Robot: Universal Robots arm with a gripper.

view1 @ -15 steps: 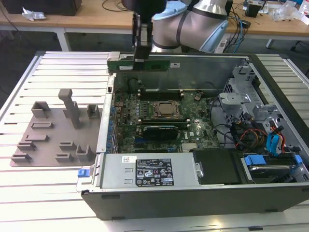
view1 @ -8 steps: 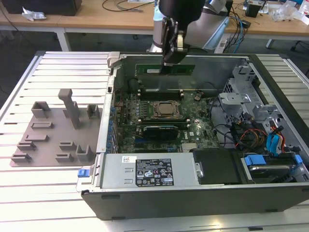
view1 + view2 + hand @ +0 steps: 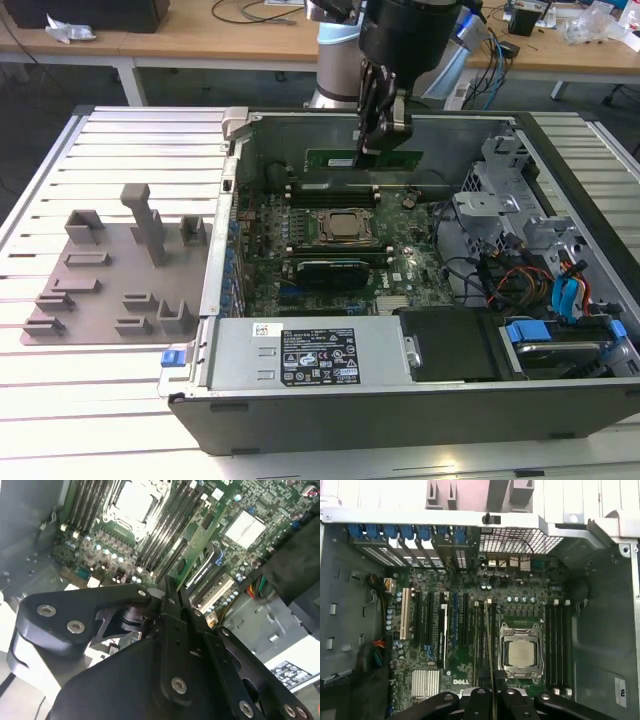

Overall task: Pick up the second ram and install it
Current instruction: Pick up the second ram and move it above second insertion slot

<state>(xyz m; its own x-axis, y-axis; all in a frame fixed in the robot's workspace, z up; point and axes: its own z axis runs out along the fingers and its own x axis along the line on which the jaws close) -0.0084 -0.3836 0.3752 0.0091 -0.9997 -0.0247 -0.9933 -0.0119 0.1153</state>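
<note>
The second ram (image 3: 330, 158) is a thin green stick, and my gripper (image 3: 380, 140) is shut on its middle. It hangs level above the middle of the motherboard (image 3: 405, 272), inside the open computer case, over the memory slots on the near side of the processor socket (image 3: 345, 228). In the second wrist view the second ram (image 3: 197, 540) juts out edge-on past my gripper (image 3: 172, 587). In the first wrist view the second ram (image 3: 490, 640) is a narrow line beside the processor socket (image 3: 521, 652), rising from my gripper (image 3: 493, 692). It does not touch a slot.
A grey fixture plate (image 3: 100, 275) with raised blocks lies on the slatted table at the exterior view's left. The power supply (image 3: 310, 355) fills the case's near side. A drive cage (image 3: 500, 190) and loose cables (image 3: 560, 290) crowd the exterior view's right.
</note>
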